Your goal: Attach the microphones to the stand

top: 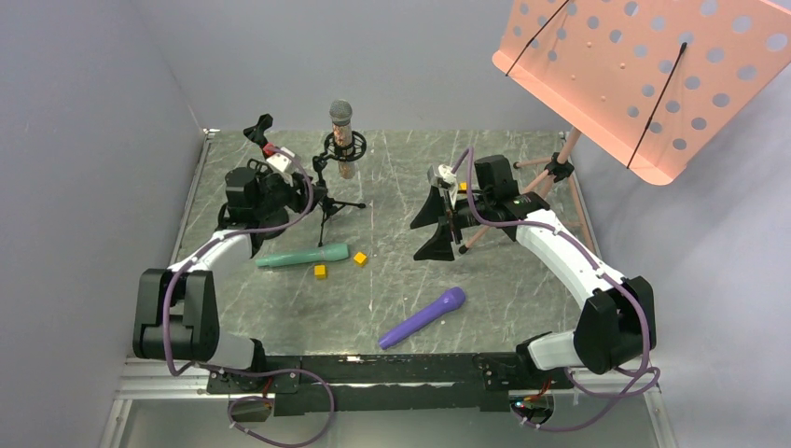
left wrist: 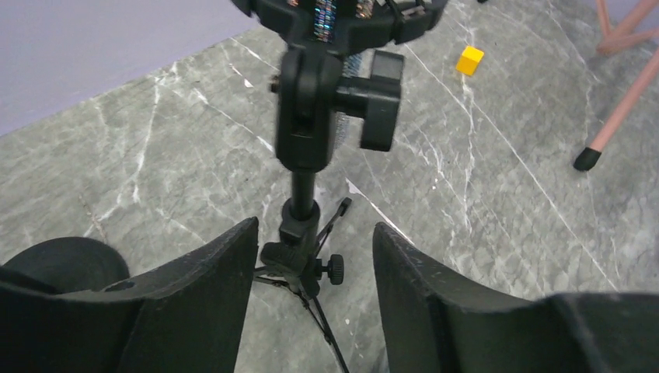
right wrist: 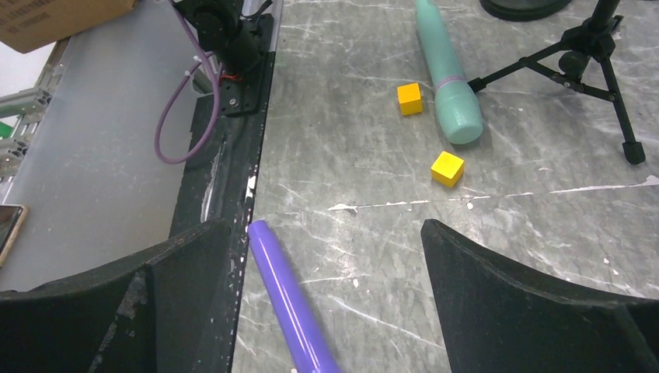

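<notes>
A black tripod stand at the back left holds the glittery copper microphone upright in its clamp. My left gripper reaches in at the stand. In the left wrist view its open fingers straddle the stand's pole, with a gap on each side of it. The teal microphone lies flat in front of the stand. Toward the near edge, the purple microphone lies on a slant. My right gripper hovers wide open and empty at mid table. The purple microphone shows below its left finger.
Two yellow cubes lie beside the teal microphone, and a third lies near the right wrist. A pink perforated music stand rises at the back right on pink legs. Grey walls close the left and back.
</notes>
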You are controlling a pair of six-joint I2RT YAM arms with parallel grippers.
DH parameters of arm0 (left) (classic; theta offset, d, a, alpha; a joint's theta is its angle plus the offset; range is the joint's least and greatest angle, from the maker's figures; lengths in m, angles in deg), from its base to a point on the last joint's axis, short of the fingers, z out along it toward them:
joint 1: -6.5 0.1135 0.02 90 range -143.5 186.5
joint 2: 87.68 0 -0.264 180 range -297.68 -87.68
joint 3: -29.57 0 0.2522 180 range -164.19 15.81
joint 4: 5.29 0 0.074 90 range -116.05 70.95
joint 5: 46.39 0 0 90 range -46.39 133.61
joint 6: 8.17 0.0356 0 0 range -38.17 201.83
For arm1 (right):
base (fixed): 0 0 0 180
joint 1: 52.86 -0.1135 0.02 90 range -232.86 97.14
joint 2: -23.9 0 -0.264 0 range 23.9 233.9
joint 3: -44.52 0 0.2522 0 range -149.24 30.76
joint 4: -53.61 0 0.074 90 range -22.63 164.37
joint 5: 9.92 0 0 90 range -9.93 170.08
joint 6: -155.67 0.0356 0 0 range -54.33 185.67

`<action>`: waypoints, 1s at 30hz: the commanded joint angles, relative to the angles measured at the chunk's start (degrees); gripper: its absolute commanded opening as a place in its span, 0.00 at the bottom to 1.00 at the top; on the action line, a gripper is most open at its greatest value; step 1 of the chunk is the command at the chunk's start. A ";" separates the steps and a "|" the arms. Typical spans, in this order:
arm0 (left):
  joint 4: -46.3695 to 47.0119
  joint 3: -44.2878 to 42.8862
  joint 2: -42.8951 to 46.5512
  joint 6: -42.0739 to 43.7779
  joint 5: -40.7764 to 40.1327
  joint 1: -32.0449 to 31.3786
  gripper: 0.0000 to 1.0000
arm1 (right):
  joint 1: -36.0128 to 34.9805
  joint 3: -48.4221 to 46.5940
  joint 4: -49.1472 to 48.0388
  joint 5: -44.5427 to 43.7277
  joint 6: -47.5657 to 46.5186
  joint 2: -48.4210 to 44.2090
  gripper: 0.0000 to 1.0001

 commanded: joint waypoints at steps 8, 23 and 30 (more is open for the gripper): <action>5.76 -4.72 -3.58 5.21 -2.80 -3.12 0.53 | 0.22 -2.36 1.88 2.34 -3.98 0.29 1.00; 7.90 -7.14 -7.58 2.94 -1.10 -3.86 0.00 | 0.24 -4.26 6.02 2.12 -6.56 2.44 1.00; 16.22 -8.02 -8.81 0.18 -1.04 -5.18 0.00 | 0.23 -4.93 7.51 1.74 -7.69 3.30 1.00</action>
